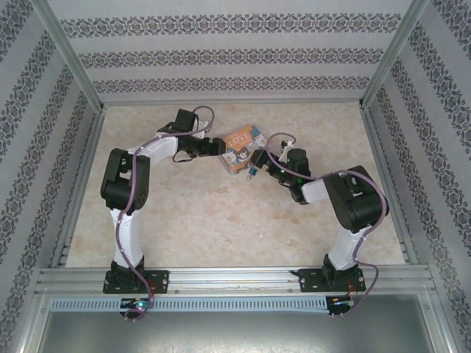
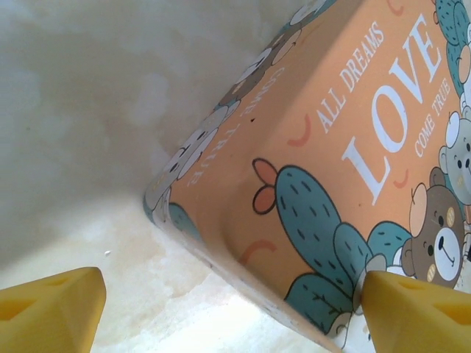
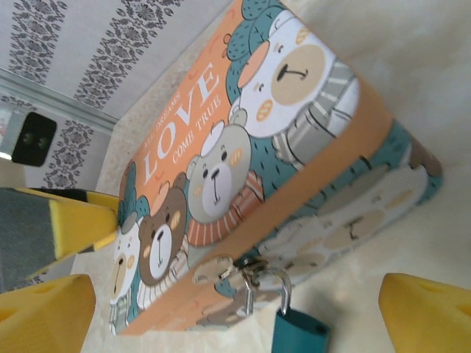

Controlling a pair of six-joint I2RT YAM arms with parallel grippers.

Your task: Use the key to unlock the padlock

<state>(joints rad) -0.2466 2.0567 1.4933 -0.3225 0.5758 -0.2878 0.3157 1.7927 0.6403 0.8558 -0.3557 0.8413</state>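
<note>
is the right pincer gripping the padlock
No, the right pincer is open, its yellow fingers standing wide apart on either side of the padlock.

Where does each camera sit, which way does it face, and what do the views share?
Top external: above and behind the arm bases, looking down on the table; both arms show, left gripper and right gripper at the tin.
Left wrist: low beside the tin, facing its lid; own yellow fingertips at the bottom.
Right wrist: low at the tin's latch side, facing the padlock; own yellow fingers at the bottom.
Shared: all three show the tin.
</note>
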